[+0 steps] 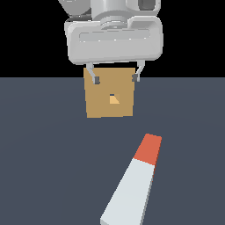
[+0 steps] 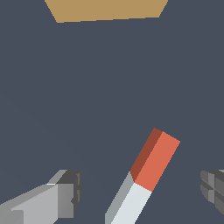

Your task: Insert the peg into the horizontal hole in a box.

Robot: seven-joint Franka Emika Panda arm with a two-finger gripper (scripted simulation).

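Observation:
The peg (image 1: 134, 184) lies flat on the dark grey floor, pale grey-white with its orange-red end (image 1: 149, 149) toward the box. The tan box (image 1: 109, 93) stands behind it, with its small square hole (image 1: 114, 99) lighter orange inside. My gripper (image 1: 115, 79) hangs open and empty high above the floor, in front of the box's upper part in the exterior view. In the wrist view the peg (image 2: 146, 179) lies between my two fingertips (image 2: 68, 192), well below them, and the box's edge (image 2: 105, 9) shows beyond.
The dark grey floor (image 1: 44, 154) spreads around the peg and the box. Nothing else stands on it.

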